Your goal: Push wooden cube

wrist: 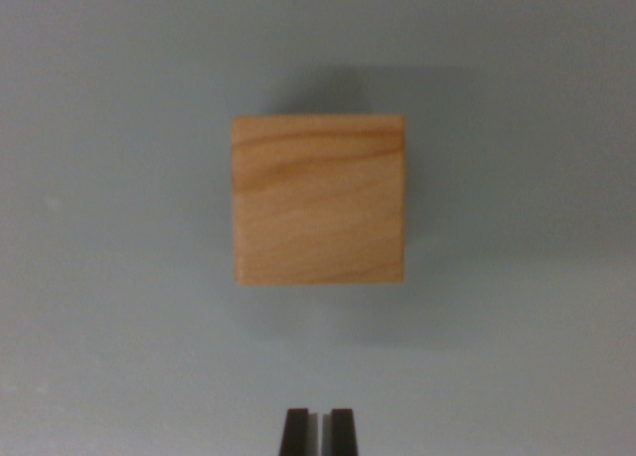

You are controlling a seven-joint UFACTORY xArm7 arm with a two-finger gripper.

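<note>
My claw [318, 431] shows only as two dark fingertips at the bottom edge of the wrist view, drawn nearly together with a thin gap between them, holding nothing. It points down over the plain grey tabletop [109, 228]. Bare surface separates it from the wooden cube [319, 200], which sits mid-frame directly above the tips: light wood, horizontal grain, edges square to the view.

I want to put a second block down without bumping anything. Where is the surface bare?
The grey surface is bare on the wooden cube's left, right and above. The only tight spot is the strip between the cube and the tool at the bottom edge.
</note>
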